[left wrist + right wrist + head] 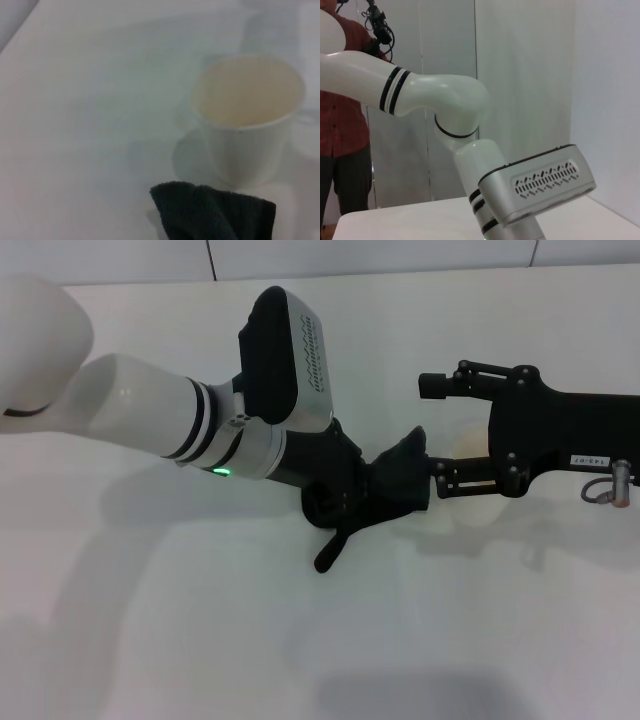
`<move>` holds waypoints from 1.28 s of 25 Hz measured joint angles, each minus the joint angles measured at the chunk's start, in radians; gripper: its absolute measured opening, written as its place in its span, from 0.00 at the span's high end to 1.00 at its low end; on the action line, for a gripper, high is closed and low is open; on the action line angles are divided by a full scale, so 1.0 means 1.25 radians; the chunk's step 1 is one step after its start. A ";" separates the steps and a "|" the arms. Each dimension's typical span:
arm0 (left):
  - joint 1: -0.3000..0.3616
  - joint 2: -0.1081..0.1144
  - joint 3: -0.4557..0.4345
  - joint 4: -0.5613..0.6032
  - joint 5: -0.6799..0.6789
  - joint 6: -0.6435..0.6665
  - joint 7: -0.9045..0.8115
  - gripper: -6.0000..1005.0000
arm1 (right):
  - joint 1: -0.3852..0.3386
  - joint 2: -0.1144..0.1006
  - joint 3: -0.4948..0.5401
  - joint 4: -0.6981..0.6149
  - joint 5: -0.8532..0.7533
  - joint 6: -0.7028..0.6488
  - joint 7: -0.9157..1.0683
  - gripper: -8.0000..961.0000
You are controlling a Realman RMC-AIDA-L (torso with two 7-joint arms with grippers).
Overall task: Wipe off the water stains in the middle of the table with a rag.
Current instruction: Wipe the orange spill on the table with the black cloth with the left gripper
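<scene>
Dark rag [385, 495] bunched mid-table [200, 640], narrow tail trailing toward the robot, stain not visible

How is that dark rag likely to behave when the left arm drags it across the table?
The rag looks floppy: it bunches at the left gripper and a strip droops onto the table. Its terry-like nap suggests it drags rather than slides. It might nudge the light-looking cup nearby.

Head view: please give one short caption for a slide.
Left gripper presses the rag on the table beside the right gripper and cup.
</scene>
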State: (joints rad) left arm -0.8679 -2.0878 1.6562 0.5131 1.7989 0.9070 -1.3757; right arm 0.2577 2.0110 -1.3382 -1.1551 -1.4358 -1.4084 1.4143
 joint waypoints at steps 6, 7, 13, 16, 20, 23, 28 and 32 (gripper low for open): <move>-0.004 0.001 0.002 0.004 0.018 0.025 -0.010 0.91 | 0.000 0.000 -0.001 0.000 0.002 -0.001 0.000 0.11; -0.005 0.001 0.002 0.004 0.019 0.028 -0.010 0.91 | 0.000 0.000 -0.001 0.000 0.002 -0.001 0.000 0.11; -0.006 0.000 -0.002 0.009 0.019 0.028 -0.006 0.91 | -0.001 0.000 -0.001 0.000 0.002 -0.001 0.000 0.11; -0.006 0.000 -0.005 0.009 0.018 0.012 -0.004 0.91 | -0.001 0.000 -0.001 0.000 0.003 -0.001 0.000 0.11; -0.008 0.001 -0.006 0.009 0.018 -0.027 -0.004 0.91 | -0.001 0.000 -0.001 0.000 0.003 -0.001 0.000 0.11; -0.010 0.002 -0.007 0.009 0.020 -0.049 -0.003 0.91 | -0.001 0.000 -0.001 0.000 0.003 0.001 -0.002 0.11; -0.018 0.002 -0.005 0.009 0.020 -0.074 -0.001 0.91 | -0.001 0.000 -0.001 0.000 0.008 0.001 -0.006 0.11; -0.027 0.001 0.000 0.009 0.020 -0.076 0.006 0.91 | -0.002 0.000 -0.001 0.000 0.010 0.000 -0.008 0.11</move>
State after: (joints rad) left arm -0.9019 -2.0866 1.6562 0.5246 1.8239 0.8120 -1.3684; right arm 0.2547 2.0110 -1.3391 -1.1551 -1.4228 -1.4081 1.4041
